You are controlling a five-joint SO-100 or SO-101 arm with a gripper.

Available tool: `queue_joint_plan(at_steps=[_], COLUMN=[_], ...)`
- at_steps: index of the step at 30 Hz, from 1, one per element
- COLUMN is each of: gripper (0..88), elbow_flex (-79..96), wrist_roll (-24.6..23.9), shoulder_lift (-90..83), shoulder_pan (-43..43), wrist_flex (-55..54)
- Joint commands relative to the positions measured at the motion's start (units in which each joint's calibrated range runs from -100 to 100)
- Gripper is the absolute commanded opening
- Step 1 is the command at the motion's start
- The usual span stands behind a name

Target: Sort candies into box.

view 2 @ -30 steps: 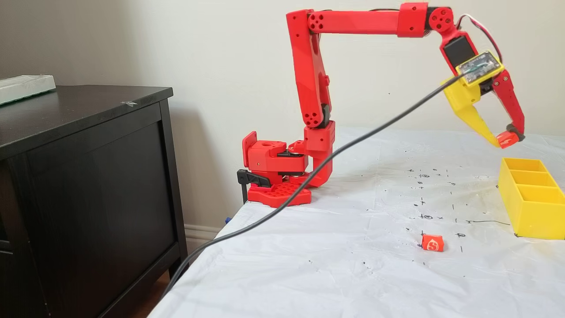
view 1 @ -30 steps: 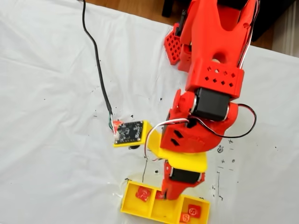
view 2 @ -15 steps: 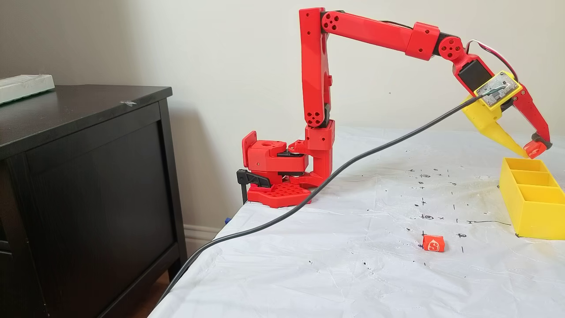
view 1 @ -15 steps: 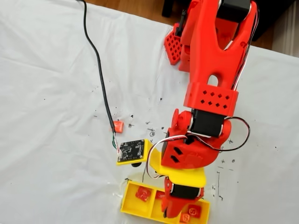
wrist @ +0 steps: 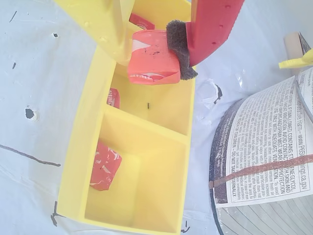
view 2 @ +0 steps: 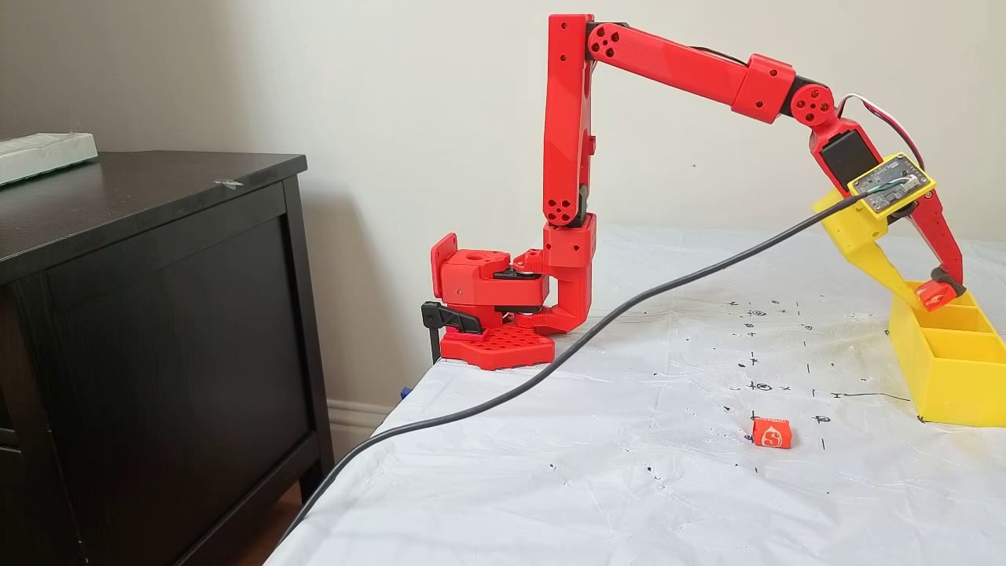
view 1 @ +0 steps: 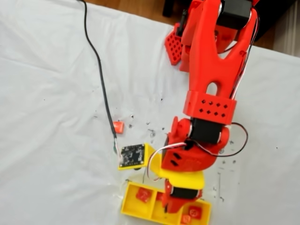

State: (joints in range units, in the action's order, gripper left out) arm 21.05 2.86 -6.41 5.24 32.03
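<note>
My gripper [wrist: 152,54] is shut on an orange-red candy [wrist: 151,71], pinched between the yellow finger and the red finger's black pad. It hangs just above the yellow box [wrist: 80,161], over the middle compartment. In the side fixed view the gripper [view 2: 933,292] sits at the rim of the box [view 2: 943,385]. From above, the gripper [view 1: 169,206] covers the middle of the box [view 1: 127,202]. One candy [wrist: 104,165] lies in the near compartment and another [wrist: 113,98] by the middle one's wall. Two candies [view 1: 194,212] sit in the right compartment. A loose candy [view 2: 770,433] lies on the sheet.
A yellow plate with a black circuit board [view 1: 132,155] rides on the wrist, and a black cable [view 1: 98,70] trails from it across the white sheet. The arm's base [view 2: 491,314] stands at the table's edge beside a dark cabinet [view 2: 157,314]. A printed container [wrist: 264,161] stands next to the box.
The arm has reached out and lowered, carrying the held candy from well above the box down to its rim. The loose candy has not moved.
</note>
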Motion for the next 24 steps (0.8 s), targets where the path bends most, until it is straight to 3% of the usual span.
queue_joint_plan(at_steps=[1, 3, 5, 7, 20, 22, 24], gripper=[0.2, 3.2, 19.4, 26.9, 34.5, 33.4, 26.1], elbow_flex=[-5.9, -5.7, -5.6, -5.7, -4.9, -4.4, -4.0], wrist_roll=[0.6, 1.3, 2.9, 3.6, 3.7, 3.7, 3.4], shoulder_lift=[-0.6, -0.4, -0.2, -0.1, -2.5, -3.5, -5.0], shoulder_pan=[1.2, 1.2, 1.2, 1.1, 1.0, 1.0, 0.7], wrist_flex=[-1.6, -2.2, -2.3, -2.3, -0.1, 0.2, 0.6])
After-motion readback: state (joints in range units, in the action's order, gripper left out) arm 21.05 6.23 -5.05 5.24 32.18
